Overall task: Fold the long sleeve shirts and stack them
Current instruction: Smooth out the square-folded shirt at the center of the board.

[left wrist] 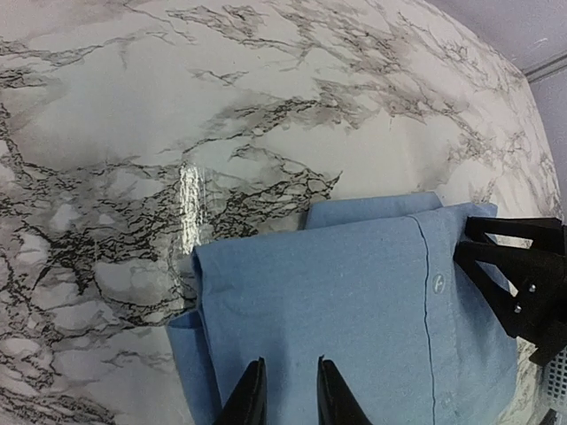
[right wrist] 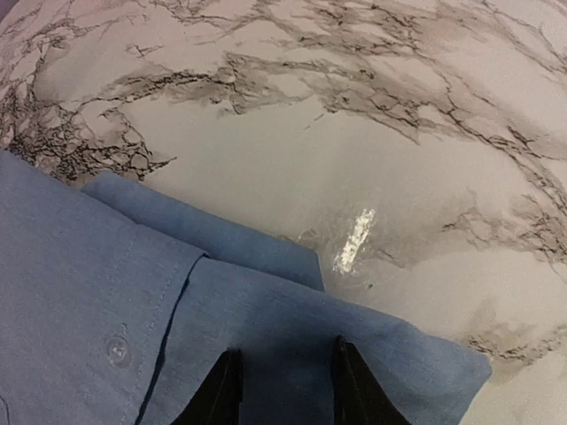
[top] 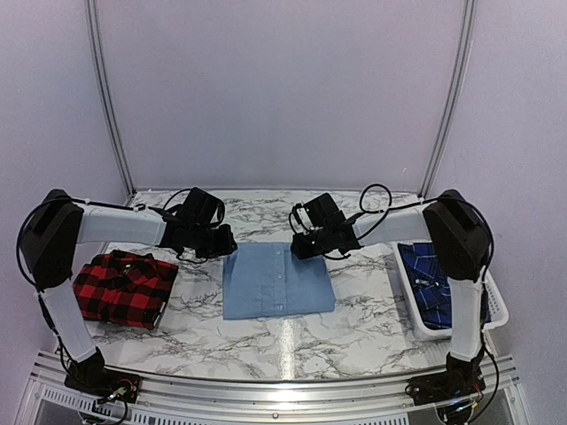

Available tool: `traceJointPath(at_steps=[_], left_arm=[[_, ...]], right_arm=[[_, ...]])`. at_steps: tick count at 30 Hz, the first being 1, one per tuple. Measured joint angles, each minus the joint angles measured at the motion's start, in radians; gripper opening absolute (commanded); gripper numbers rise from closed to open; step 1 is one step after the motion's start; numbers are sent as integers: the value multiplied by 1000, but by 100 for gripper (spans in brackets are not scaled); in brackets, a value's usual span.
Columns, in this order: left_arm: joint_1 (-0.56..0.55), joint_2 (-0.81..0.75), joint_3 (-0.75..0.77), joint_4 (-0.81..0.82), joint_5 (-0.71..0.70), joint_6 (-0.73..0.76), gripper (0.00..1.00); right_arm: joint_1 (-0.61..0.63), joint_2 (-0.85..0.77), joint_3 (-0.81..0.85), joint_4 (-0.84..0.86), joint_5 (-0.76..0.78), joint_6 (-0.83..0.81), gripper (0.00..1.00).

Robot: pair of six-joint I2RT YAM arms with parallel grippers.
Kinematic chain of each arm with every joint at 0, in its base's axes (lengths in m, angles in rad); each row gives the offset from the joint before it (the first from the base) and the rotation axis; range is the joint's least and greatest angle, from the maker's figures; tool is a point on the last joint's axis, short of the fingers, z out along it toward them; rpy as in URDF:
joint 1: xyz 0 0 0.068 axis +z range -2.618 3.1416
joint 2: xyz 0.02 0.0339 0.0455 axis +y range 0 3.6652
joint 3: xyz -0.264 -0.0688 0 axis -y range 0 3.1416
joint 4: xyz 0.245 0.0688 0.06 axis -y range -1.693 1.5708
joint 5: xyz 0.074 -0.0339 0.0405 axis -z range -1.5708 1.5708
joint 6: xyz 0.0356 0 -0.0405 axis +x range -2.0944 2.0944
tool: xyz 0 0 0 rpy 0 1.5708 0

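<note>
Left gripper (left wrist: 291,363) and right gripper (right wrist: 286,347), jaws apart (both empty), over far corners of the light blue shirt (top: 276,283).

light blue shirt (top: 277,282): matt woven cloth | table (top: 354,336): glossy, smooth marble-look | basket (top: 430,332): white plastic

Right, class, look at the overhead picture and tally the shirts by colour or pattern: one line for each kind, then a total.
light blue shirt: 1
red-and-black check shirt: 1
dark blue plaid shirt: 1
Total: 3
</note>
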Motion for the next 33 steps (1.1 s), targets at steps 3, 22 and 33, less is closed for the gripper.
traceJointPath(at_steps=[3,22,33], left_arm=[[8,85,48,0,6,2,20],[102,254,153,-34,-51,22,14],[106,294,242,-80,-27,58,17]], right_arm=[[-5,84,59,-8,-3,-10,39],[-9,-146,-47,-60,0,13,43],[93,-290,-389,-29,12,124,45]])
